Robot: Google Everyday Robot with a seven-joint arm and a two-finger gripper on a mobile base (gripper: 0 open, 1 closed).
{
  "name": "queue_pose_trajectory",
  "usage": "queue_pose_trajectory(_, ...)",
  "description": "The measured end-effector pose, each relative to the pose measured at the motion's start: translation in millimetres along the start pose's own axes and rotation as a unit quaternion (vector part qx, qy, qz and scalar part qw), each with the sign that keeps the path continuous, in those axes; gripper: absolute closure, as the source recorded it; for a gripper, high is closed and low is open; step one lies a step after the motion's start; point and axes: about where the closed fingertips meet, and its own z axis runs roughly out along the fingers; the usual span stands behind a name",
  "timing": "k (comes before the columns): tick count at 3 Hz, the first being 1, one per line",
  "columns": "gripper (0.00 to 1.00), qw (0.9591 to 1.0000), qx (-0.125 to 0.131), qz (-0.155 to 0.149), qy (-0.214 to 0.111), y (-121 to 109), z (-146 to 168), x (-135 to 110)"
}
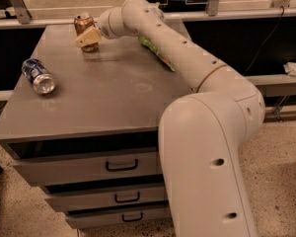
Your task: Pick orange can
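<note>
My gripper [88, 37] is at the far corner of the table [113, 95], pressed up against the orange can [83, 22]. The can stands upright there, its silver top showing above me. I cover the can's lower front, so I cannot tell whether my jaws are apart or clamped on it. I judge the reach done and the pick not yet: the can seems to rest on the tabletop, so a sure grip and the lift are left. A blue can [38, 76] lies on its side well apart from it, and a green packet [159, 57] lies beside my arm. No brand or writing is readable on either can.
</note>
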Motion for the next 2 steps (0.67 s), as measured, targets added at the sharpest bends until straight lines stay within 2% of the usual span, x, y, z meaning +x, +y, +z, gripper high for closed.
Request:
queue_pose_trajectory(1, 0.26, 0.9997, -0.016, 0.004, 0.018, 10.8, 9.3, 4.1)
queue_pose_trajectory(2, 0.48, 0.9995, -0.021, 0.007, 0.023, 14.3, 7.1, 7.2)
